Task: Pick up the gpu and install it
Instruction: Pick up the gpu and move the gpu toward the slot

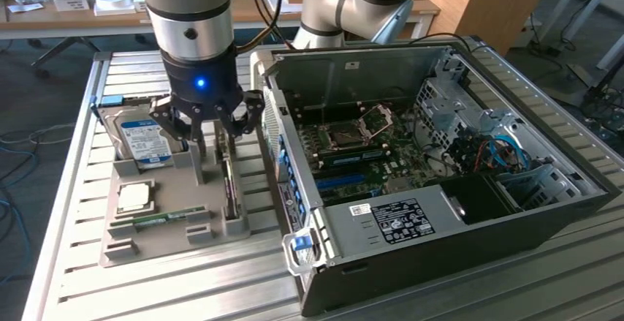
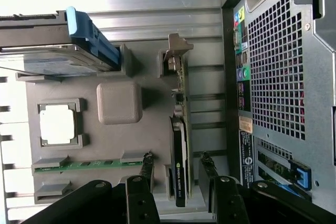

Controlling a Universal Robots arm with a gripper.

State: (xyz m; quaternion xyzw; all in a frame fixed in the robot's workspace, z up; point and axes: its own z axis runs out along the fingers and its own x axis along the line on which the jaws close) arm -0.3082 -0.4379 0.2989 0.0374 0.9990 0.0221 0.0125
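Open computer case (image 1: 351,72) lies at the exterior view's right on a slatted metal surface (image 1: 195,292), motherboard exposed. Just beside it sits a grey parts tray (image 1: 171,244). The tray carries a blue-labelled hard drive (image 1: 145,142), a processor chip (image 1: 134,197) and a RAM stick (image 1: 168,218).

The gpu (image 2: 179,145) is in the tray's slot on the side nearest the case. It stands on its long edge, not yet lifted. Its long axis runs along the tray, parallel to the case wall, and the pale bracket (image 2: 176,51) is at the end farther from the fingers.

The end effector (image 2: 177,157) hangs straight over the card with fingers spread, holding nothing. One fingertip stands off each broad face, flanking the dark cooler section. A gap shows on both sides and no contact is visible. The card lies directly beneath and between the fingers, with its thin dimension across the opening.

Judgement: aligned for a pinch across the faces.
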